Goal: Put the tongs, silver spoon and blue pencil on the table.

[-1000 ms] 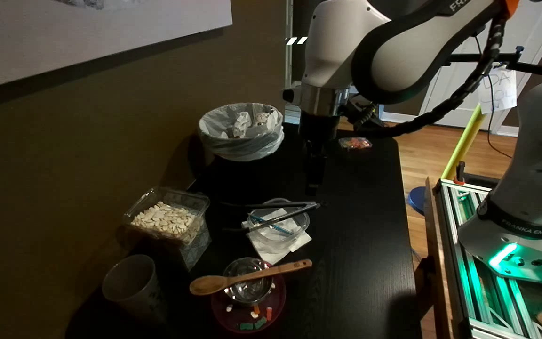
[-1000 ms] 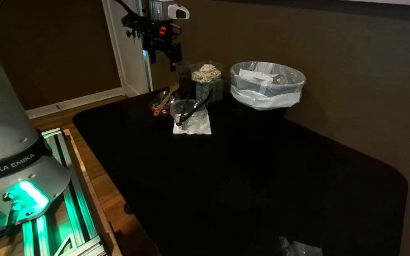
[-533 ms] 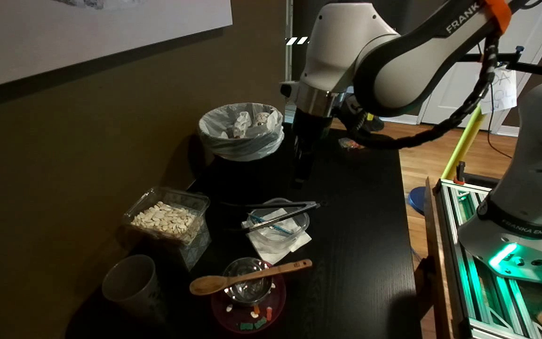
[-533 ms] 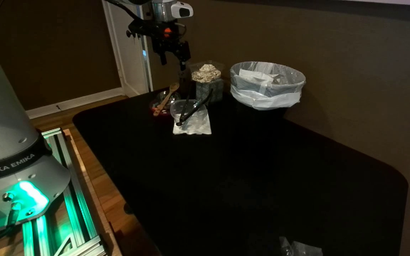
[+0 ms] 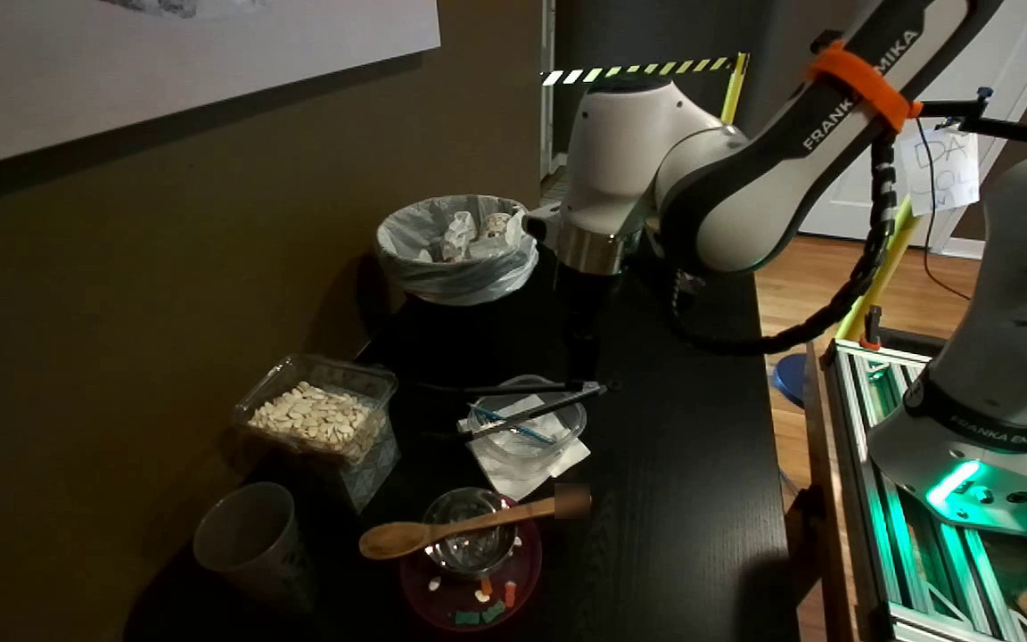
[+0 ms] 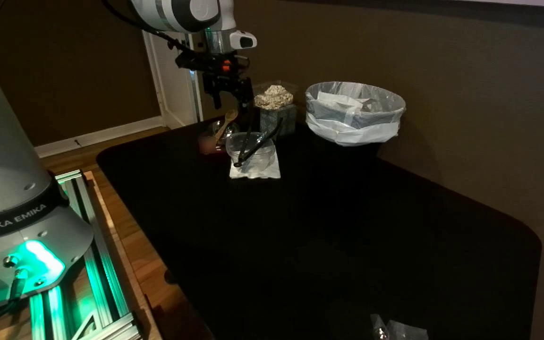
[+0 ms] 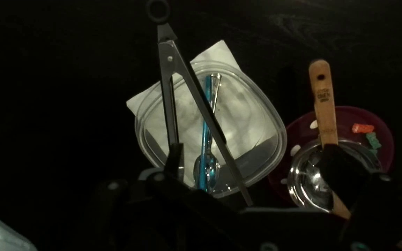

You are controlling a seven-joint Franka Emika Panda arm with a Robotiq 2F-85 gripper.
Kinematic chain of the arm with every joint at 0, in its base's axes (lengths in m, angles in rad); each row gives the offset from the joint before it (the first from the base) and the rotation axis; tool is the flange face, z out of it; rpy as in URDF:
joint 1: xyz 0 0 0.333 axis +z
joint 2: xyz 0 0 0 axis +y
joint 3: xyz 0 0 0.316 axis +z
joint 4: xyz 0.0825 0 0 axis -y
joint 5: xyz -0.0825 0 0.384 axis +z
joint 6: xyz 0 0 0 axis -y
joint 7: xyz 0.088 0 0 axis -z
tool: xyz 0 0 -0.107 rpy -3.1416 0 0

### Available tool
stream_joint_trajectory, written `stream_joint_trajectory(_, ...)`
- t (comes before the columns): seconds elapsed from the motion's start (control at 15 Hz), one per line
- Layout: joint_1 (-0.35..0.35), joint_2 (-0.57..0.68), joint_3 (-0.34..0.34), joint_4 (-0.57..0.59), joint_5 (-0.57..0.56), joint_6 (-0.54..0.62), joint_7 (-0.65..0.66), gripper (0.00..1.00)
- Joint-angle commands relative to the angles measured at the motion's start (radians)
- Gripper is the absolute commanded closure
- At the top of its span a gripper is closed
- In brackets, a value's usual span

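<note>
The metal tongs [image 5: 545,410] lie as an open V across the rim of a clear plastic dish [image 5: 578,423], also in an exterior view [image 6: 258,145]. In the wrist view, the tongs [image 7: 215,127] cross above the silver spoon [image 7: 215,165] and blue pencil [image 7: 204,139], which lie side by side inside the dish [image 7: 272,115]. The dish stands on a white napkin [image 6: 272,172] on the black table [image 6: 347,245]. My gripper [image 7: 257,155] is open and empty, above the dish and glass bowl in the wrist view. It also shows in both exterior views [image 5: 580,361] [image 6: 230,105].
A wooden spoon [image 5: 398,539] lies across a glass bowl [image 5: 469,544] on a dark red plate [image 5: 522,580]. A plastic tub of pale pieces [image 5: 317,415] stands on a box [image 5: 371,477]. A cup [image 5: 246,535] and a lined bin [image 5: 460,276] stand along the wall.
The arm has come down and moved a little toward the wall, so my open gripper is lower over the dish area. The tongs, spoon, pencil and dish have not moved.
</note>
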Motion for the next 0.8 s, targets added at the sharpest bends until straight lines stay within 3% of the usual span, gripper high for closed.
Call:
stream_joint_trajectory(0.0, -0.004, 0.091, 0.013, 0.037, 0.092, -0.002, -0.116, 0.00)
stream_joint_trajectory(0.13, -0.012, 0.121, 0.020, 0.047, 0.116, -0.008, -0.146, 0.00)
stream_joint_trajectory(0.2, -0.018, 0.130, 0.034, 0.060, 0.194, -0.030, -0.210, 0.00)
stream_joint_trajectory(0.27, -0.013, 0.092, 0.022, 0.027, 0.114, -0.004, -0.131, 0.00)
stream_joint_trajectory(0.53, -0.015, 0.100, 0.025, 0.032, 0.122, -0.004, -0.143, 0.00)
stream_joint_trajectory(0.73, -0.008, 0.144, 0.034, 0.036, 0.103, 0.080, -0.162, 0.00)
